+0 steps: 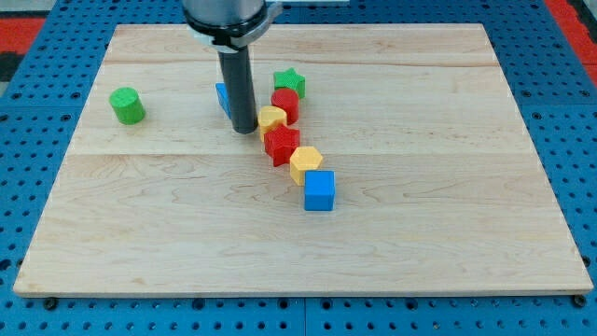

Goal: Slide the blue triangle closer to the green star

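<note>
The blue triangle (223, 97) lies at the upper middle of the board, mostly hidden behind my rod; only its left edge shows. The green star (289, 80) sits to its right, apart from it, at the top of a diagonal line of blocks. My tip (245, 129) rests on the board just below and to the right of the blue triangle, close to the left side of a yellow block (271, 118). I cannot tell whether the rod touches the triangle.
Below the star run a red block (285, 103), the yellow block, a red star-like block (281, 145), a yellow hexagon (305, 163) and a blue cube (319, 189). A green cylinder (127, 105) stands at the left. The wooden board (448, 215) has blue pegboard around it.
</note>
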Motion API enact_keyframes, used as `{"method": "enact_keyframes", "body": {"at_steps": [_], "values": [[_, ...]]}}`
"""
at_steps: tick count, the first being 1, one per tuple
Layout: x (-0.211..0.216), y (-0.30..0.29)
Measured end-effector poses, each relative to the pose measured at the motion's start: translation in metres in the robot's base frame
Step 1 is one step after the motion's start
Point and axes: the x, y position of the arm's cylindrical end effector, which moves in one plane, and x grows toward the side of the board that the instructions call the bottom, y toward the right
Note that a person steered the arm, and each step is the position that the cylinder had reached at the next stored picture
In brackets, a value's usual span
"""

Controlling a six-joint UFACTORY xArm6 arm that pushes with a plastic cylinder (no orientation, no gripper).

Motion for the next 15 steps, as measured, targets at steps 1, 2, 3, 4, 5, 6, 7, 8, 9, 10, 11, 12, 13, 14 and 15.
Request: {"method": "enact_keyframes", "body": {"at_steps": [1, 2, 3, 4, 5, 6, 7, 8, 9, 10, 11, 12, 13, 14, 15], "values": [[-0.004, 0.011], [-0.004, -0.004], [-0.004, -0.013], [-0.008, -0.014], [-0.03, -0.016], [-0.05, -0.023], [-0.054, -0.033], [-0.05, -0.033], [-0.032, -0.036], [-0.03, -0.044], [-0.031, -0.046], [-0.047, -0.046], [-0.063, -0.046], [-0.074, -0.046], [-0.097, -0.046]]}}
